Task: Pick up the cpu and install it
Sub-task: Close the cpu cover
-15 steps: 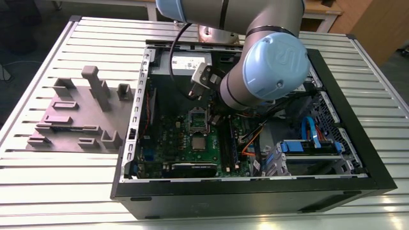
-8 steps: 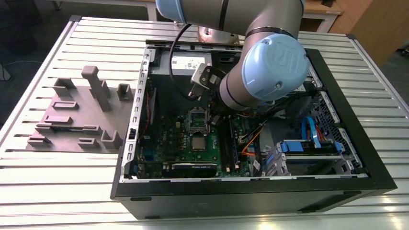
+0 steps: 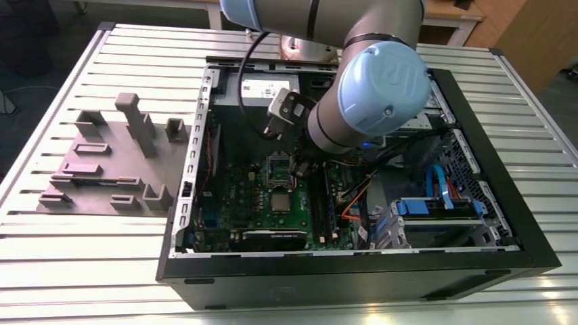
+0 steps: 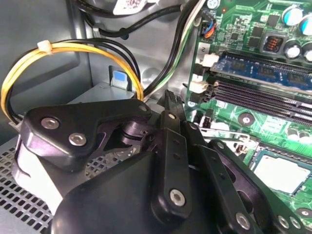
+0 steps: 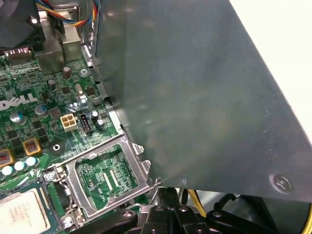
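Black end effector [image 4: 170, 100] linkages sit nearest in the second wrist view, the tips drawn together and clenched on nothing, beside the green motherboard [image 4: 253, 117]. In the first wrist view the cpu [image 5: 19, 214] lies flat in the motherboard's socket, with the metal load frame [image 5: 109, 178] swung open just beside it. The computer case [image 3: 361, 284] rests on the slatted counter [image 3: 91, 244].

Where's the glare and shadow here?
Exterior view: light glints off the table slats, and the arm shades the inside of the computer case. First wrist view: the grey case wall has a dull sheen. Second wrist view: the motherboard is evenly lit.
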Action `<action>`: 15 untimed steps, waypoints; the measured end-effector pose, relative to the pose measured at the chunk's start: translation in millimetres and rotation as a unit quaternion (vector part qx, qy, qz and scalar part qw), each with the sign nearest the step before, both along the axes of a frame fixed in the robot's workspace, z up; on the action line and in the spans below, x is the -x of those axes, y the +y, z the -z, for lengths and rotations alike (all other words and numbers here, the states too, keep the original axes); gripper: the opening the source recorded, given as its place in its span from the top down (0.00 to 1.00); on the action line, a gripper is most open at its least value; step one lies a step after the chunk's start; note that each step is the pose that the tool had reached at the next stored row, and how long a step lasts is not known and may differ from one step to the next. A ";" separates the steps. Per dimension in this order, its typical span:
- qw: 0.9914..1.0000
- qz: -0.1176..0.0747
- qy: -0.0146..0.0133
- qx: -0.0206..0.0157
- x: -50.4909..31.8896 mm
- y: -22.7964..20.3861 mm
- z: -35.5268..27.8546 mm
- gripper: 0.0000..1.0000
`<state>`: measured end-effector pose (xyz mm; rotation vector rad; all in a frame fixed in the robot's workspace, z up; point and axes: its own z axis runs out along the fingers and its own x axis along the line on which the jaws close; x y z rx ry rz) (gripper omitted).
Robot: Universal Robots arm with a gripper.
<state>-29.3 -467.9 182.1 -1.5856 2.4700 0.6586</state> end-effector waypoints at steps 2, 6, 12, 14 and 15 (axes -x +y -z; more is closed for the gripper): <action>1.000 0.000 0.000 0.000 0.7 0.3 -0.1 0.89; 1.000 0.000 0.000 0.006 1.1 0.6 -0.3 0.89; 1.000 0.000 0.002 0.015 1.2 1.2 -2.6 0.89; 1.000 0.000 0.003 0.016 1.3 1.3 -3.6 0.89; 1.000 0.000 0.003 0.018 1.3 1.5 -3.9 0.89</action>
